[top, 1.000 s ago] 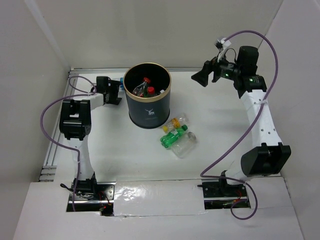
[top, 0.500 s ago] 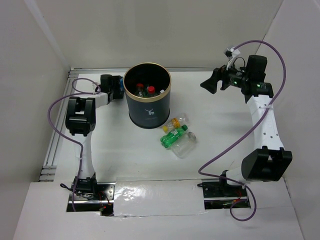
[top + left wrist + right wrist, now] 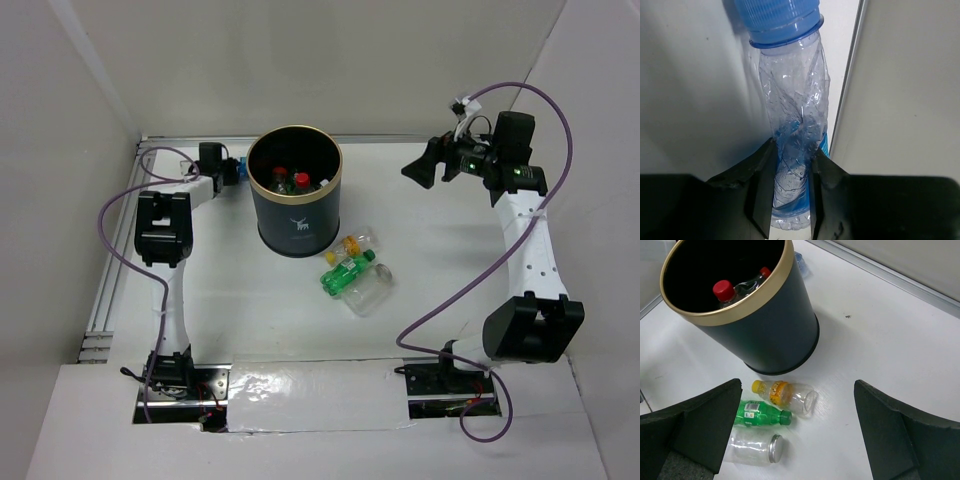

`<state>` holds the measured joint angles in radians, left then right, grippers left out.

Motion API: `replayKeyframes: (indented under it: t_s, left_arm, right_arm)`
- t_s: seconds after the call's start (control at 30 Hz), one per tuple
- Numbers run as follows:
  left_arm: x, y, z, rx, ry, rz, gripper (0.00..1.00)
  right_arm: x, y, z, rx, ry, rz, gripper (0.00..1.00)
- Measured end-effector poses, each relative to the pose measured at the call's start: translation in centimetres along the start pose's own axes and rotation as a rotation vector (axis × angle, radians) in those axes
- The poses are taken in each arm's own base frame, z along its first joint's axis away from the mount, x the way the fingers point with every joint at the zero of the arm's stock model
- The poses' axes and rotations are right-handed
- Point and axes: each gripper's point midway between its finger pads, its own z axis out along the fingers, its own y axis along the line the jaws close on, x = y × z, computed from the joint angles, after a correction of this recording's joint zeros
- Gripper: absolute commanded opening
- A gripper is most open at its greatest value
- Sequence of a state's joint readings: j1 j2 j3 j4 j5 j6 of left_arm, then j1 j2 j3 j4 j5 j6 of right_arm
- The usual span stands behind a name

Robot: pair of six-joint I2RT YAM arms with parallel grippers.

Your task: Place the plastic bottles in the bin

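Top view: the bin [image 3: 295, 228], dark green with a gold rim, stands upright on the white table [image 3: 440, 280] near the far edge. Inside it I see two red-cap bottles [image 3: 289, 179] and some clear plastic beside them; how many bottles that makes in all I cannot tell. My left gripper [image 3: 226, 169] is just left of the bin, low by the table's far rail, with a blue-cap bottle [image 3: 239, 164] at its tip. My right gripper [image 3: 424, 164] hangs well right of the bin, jaws wide apart and holding nothing. Three bottles lie close together on the table in front of the bin, to its right: a yellow-cap bottle [image 3: 357, 241], a green bottle [image 3: 346, 271] and a clear bottle [image 3: 368, 291]. Left wrist view: my left gripper [image 3: 791, 152] is clamped on the lower body of the blue-cap bottle [image 3: 792, 85], crushing the clear plastic between the jaws; the cap points away from me, beside the rail. Right wrist view: between my right gripper's [image 3: 797, 390] spread jaws I look down on the bin [image 3: 777, 342], two red caps showing in its dark inside, and the yellow-cap bottle [image 3: 785, 394], green bottle [image 3: 759, 413] and clear bottle [image 3: 751, 449] on the table below it. I judge the task roughly half done: some bottles are binned, one is gripped but not yet lifted over the rim, and three are left to collect.
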<state>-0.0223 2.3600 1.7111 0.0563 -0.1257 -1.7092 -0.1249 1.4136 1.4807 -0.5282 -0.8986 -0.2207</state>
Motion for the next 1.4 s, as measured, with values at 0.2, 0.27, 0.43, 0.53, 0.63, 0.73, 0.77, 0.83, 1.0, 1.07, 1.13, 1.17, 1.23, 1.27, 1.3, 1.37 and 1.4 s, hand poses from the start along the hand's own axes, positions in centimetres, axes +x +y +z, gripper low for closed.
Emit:
replayKeyframes:
  t_s: [0.2, 0.27, 0.43, 0.53, 0.63, 0.73, 0.77, 0.83, 1.0, 1.07, 1.13, 1.17, 1.23, 1.27, 1.3, 1.37, 1.4]
  left_arm:
    - [-0.4, 0.5, -0.5, 0.033, 0.014, 0.009, 0.0]
    - [-0.6, 1.0, -1.4, 0.042, 0.025, 0.031, 0.0]
    - [-2.3, 1.5, -4.9, 0.071, 0.035, 0.163, 0.0]
    - [-3.7, -2.4, -8.4, 0.162, 0.009, 0.283, 0.0]
    - [-5.3, -9.7, -14.8, 0.337, -0.071, 0.407, 0.0]
    - [-5.8, -17.6, -23.2, 0.547, -0.158, 0.491, 0.0]
    - [-5.8, -20.0, -26.5, 0.624, -0.187, 0.514, 0.0]
    - [-5.2, -23.7, -32.4, 0.748, -0.224, 0.56, 0.0]
    - [0.2, -27.1, -41.1, 0.916, -0.182, 0.709, 0.0]
    - [3.2, -26.2, -41.6, 0.909, -0.123, 0.776, 0.0]
    - [6.5, -24.2, -40.7, 0.864, -0.048, 0.85, 0.0]
    - [8.2, -22.8, -39.8, 0.828, -0.01, 0.885, 0.0]
    - [10.8, -20.3, -37.8, 0.751, 0.038, 0.959, 0.03]
    - [12.0, -18.9, -36.6, 0.707, 0.061, 0.994, 0.07]
    - [13.0, -17.7, -35.6, 0.672, 0.079, 1.021, 0.14]
    - [14.6, -15.1, -33.7, 0.592, 0.107, 1.084, 0.36]
    - [15.1, -13.9, -32.9, 0.554, 0.117, 1.11, 0.42]
  right_arm:
    - [0.2, -0.3, -0.3, 0.011, 0.002, 0.007, 1.0]
    - [0.7, -0.3, -0.4, 0.01, 0.012, 0.008, 1.0]
    - [2.6, -0.1, -0.7, -0.001, 0.068, -0.014, 1.0]
    - [4.9, -0.2, -1.0, -0.007, 0.121, -0.023, 1.0]
    - [7.8, -0.3, -1.4, -0.014, 0.172, -0.007, 1.0]
    - [10.2, 0.1, -2.0, -0.025, 0.212, -0.004, 1.0]
    - [10.9, 0.4, -2.2, -0.025, 0.22, 0.003, 1.0]
    - [11.5, 1.1, -2.7, -0.031, 0.227, -0.017, 1.0]
    - [11.0, 1.9, -3.6, -0.031, 0.213, -0.114, 0.98]
    - [10.9, 2.0, -3.8, -0.039, 0.211, -0.159, 0.77]
    - [11.1, 2.3, -3.9, -0.064, 0.211, -0.209, 0.35]
    - [11.2, 2.6, -3.9, -0.08, 0.213, -0.218, 0.28]
    - [11.6, 3.0, -4.0, -0.109, 0.215, -0.243, 0.29]
    - [11.7, 3.2, -4.0, -0.122, 0.214, -0.253, 0.41]
    - [11.9, 3.3, -4.0, -0.132, 0.214, -0.26, 0.63]
    - [12.4, 3.7, -3.9, -0.153, 0.218, -0.278, 0.93]
    - [12.8, 3.8, -3.9, -0.164, 0.222, -0.292, 0.96]
